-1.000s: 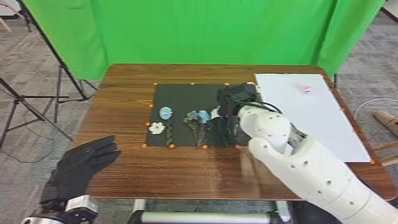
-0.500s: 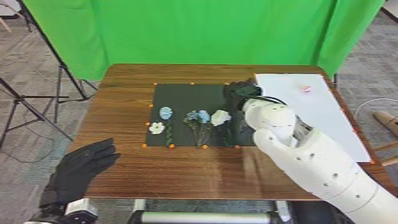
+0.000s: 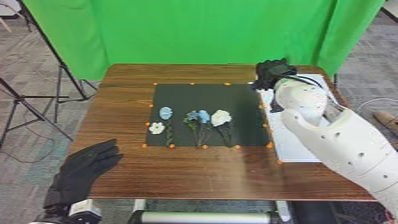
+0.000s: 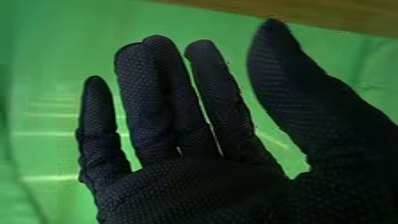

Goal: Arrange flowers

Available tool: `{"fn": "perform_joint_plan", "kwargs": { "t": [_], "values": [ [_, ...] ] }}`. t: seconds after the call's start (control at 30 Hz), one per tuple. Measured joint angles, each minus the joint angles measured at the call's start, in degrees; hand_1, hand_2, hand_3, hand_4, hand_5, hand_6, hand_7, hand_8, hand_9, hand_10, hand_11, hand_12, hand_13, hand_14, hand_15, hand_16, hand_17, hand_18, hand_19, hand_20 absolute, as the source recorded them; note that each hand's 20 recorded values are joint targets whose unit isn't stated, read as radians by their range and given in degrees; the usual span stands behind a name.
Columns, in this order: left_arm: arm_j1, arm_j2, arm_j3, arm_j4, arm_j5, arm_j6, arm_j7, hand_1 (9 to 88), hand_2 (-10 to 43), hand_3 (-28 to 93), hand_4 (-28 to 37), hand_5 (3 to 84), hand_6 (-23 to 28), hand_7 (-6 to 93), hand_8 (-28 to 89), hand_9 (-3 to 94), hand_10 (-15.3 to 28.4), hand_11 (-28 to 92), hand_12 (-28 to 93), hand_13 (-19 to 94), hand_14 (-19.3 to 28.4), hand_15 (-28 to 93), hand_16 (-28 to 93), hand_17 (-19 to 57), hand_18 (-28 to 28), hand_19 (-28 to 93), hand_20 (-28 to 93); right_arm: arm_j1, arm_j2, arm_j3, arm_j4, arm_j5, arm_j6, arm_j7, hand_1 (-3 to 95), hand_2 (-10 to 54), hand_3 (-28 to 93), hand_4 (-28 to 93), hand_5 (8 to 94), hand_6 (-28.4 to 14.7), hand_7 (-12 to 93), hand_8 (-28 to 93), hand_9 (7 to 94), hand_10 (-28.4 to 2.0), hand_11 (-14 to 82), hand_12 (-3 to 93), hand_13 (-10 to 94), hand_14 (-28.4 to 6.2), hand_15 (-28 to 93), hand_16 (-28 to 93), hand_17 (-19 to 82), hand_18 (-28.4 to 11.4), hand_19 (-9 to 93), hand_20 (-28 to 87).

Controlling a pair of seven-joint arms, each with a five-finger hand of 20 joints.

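My right hand (image 3: pixel 274 74) is over the far end of the white board, past the dark mat's right edge. In the right wrist view the right hand (image 4: pixel 195 185) is open and empty, its fingers straight. On the dark mat (image 3: pixel 187 95) lie a light blue flower (image 3: pixel 166 113), a small white flower (image 3: pixel 157 128), a blue flower bunch (image 3: pixel 197 117) and a larger white flower (image 3: pixel 221 118), stems toward the near edge. My left hand (image 3: pixel 84 165) is open beside the table's near left corner, holding nothing.
The white board (image 3: pixel 295 150) lies right of the mat, partly under my right arm. Orange dots mark the edges of mat and board. A green curtain (image 3: pixel 213 30) hangs behind the table, and black stands are on the floor at left.
My right hand has moved away from the large white flower, rightward and toward the far edge, uncovering the mat's right part. The flowers in view keep their places; the left hand has barely moved.
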Motion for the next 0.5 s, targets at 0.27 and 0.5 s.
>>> {"fn": "perform_joint_plan", "kwargs": {
  "t": [0.27, 0.5],
  "values": [
    [-1.69, 0.03, 0.25, 0.00, 0.08, -0.07, -0.24, 26.6, 3.2, 82, -14.0, 46.1, 13.9, 13.5, -8, 37.1, 21.3, 35, 9, 26, 26.9, 54, -10, -9.3, 21.6, 56, 17, 1.32, 1.16, 6.40, 7.78, -0.51, -5.04, -0.84, 27.0, -3.8, 92, -26, 44.4, -6.0, 14, -12, 42.3, -17.8, 22.2, 17.9, 34, -19.1, 75, 13, 6, -23.3, 69, 31],
    [-2.54, 0.20, 1.01, 0.24, 0.00, -0.02, 0.53, 26.7, 3.1, 82, -14.1, 46.2, 13.9, 13.4, -8, 37.2, 21.5, 35, 9, 26, 27.0, 54, -10, -9.3, 21.6, 56, 17, 2.53, 0.41, 10.62, 14.03, 0.61, -8.97, 0.01, 26.6, -3.8, 93, -27, 40.5, -6.5, 12, -11, 37.0, -16.1, 15.1, 16.9, 34, -18.7, 77, 13, 7, -23.0, 70, 34]
  ]
}}
